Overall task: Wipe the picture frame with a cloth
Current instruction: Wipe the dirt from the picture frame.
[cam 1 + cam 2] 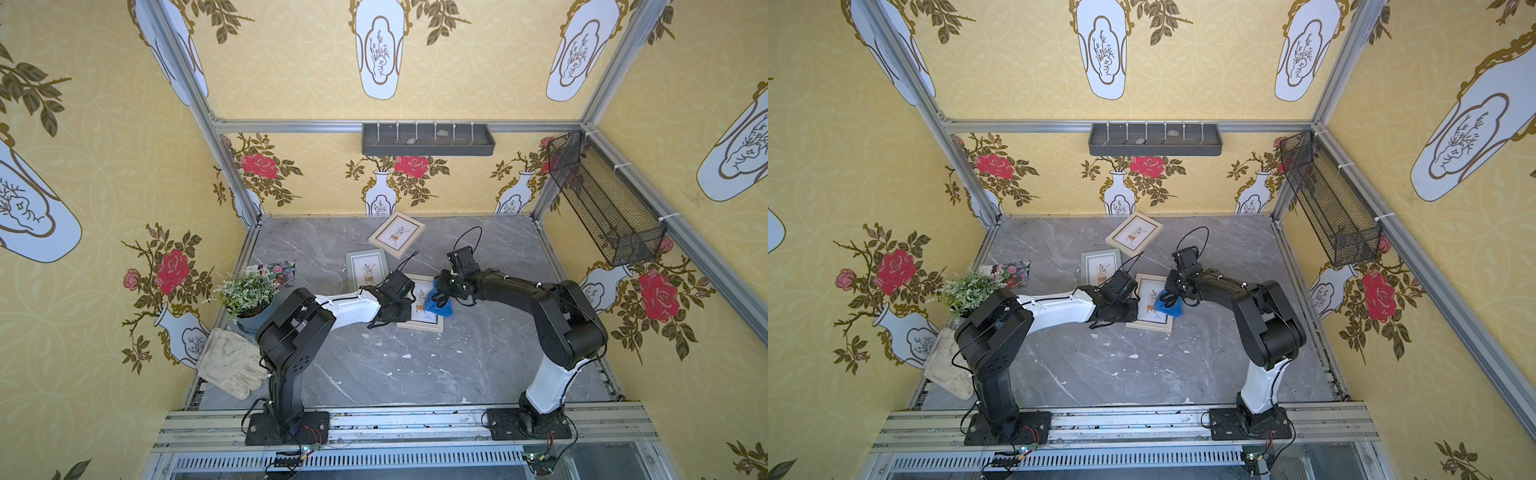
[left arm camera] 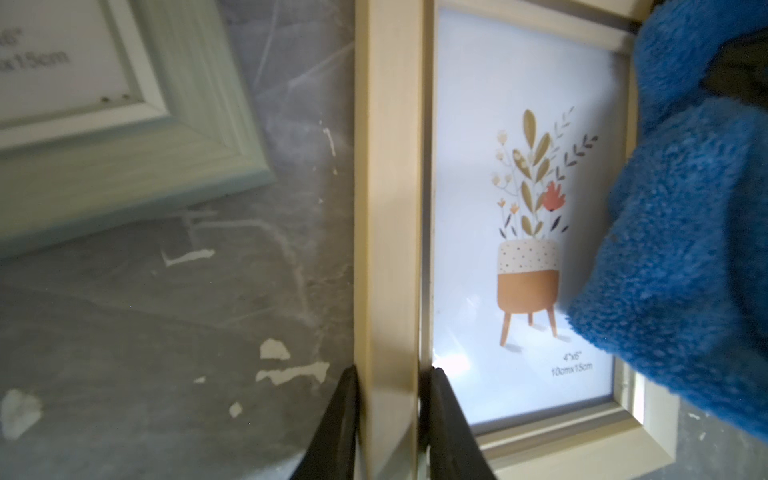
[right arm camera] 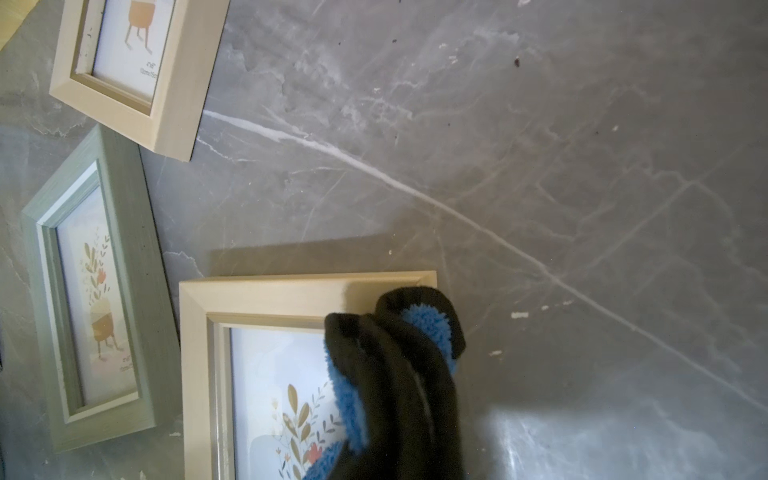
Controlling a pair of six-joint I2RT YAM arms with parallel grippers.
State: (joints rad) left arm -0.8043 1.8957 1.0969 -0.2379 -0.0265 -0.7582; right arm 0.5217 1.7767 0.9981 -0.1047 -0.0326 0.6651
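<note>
Grey marble tabletop (image 1: pixel 415 374), with a beige picture frame (image 1: pixel 424 291) lying flat near its middle; the left claw (image 2: pixel 392 374) is clamped on one side rail, the right claw (image 1: pixel 440 296) pinched tight on the bunched blue cloth (image 1: pixel 444 308), which rests on the frame's opposite edge

The cloth (image 1: pixel 443 306) lies on the nearest frame (image 1: pixel 424 312); glove (image 1: pixel 230 365) well left.
</note>
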